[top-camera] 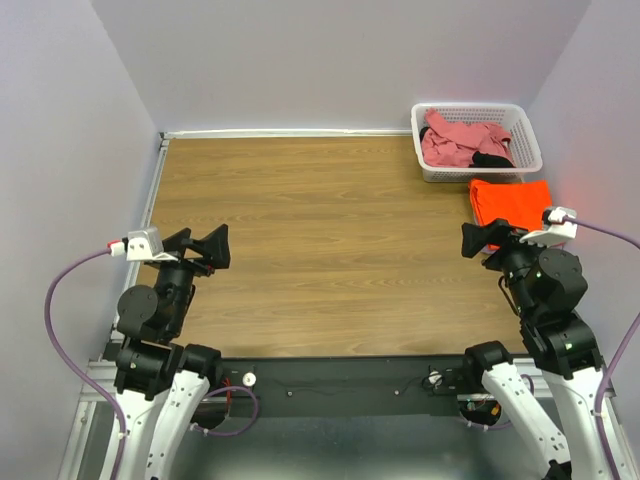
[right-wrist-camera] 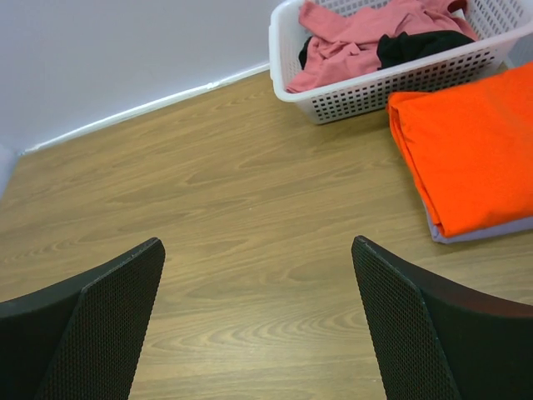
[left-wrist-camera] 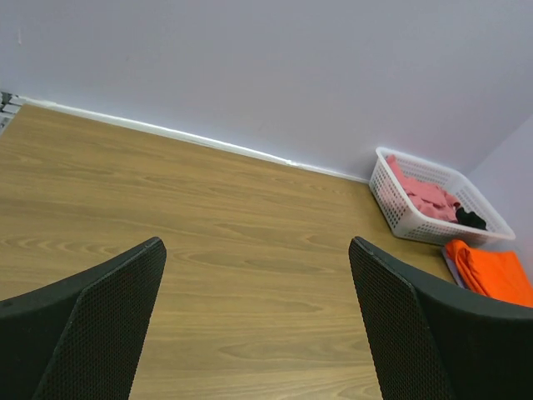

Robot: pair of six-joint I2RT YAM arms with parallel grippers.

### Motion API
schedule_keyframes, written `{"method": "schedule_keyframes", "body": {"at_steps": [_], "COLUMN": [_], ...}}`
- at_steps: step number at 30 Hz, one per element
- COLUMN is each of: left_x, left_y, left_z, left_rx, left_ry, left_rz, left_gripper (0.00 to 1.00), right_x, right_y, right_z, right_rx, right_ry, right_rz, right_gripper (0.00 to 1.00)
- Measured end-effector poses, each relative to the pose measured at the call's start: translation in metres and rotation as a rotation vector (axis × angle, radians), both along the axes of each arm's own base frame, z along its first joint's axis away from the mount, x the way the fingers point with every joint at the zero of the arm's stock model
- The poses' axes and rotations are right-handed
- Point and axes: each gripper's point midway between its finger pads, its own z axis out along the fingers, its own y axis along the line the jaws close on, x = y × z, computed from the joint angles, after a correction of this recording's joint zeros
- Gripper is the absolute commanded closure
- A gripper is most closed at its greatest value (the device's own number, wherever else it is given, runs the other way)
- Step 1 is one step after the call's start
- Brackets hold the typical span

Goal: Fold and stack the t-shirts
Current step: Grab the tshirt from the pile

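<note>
Orange t-shirt (top-camera: 510, 200) folded, pink t-shirt (top-camera: 455, 143) in basket (top-camera: 468, 106)

Wooden table (top-camera: 330, 250) in front of me. A white basket (top-camera: 455, 174) stands at its far right corner. Just in front of the basket lies a folded orange shirt (top-camera: 510, 200), with a pale layer (right-wrist-camera: 479, 236) showing under one edge.
</note>
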Motion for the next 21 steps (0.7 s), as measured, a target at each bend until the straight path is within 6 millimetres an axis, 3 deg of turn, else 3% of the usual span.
{"method": "schedule_keyframes", "body": {"at_steps": [6,10,17,21], "left_x": [-0.001,0.004,0.006,0.007], "left_y": [-0.01,-0.014,-0.015,-0.015], "left_z": [-0.017,-0.036,-0.043,-0.044], "left_rx": [-0.018,-0.031,-0.036,-0.04], "left_ry": [0.01,0.049,0.061,0.062], "left_rz": [-0.041,-0.054,-0.053,-0.051], "left_gripper": [0.02,0.02,0.02,0.02], "right_x": [0.007,0.026,0.107,0.17], "right_y": [-0.004,-0.006,0.002,0.002], "right_z": [-0.004,-0.005,-0.012,-0.037], "right_rx": [-0.011,-0.036,-0.138,-0.232], "right_ry": [0.026,0.081,0.22,0.316], "right_rz": [-0.031,-0.069,-0.109,-0.168], "right_gripper": [0.0,0.0,0.0,0.0]}}
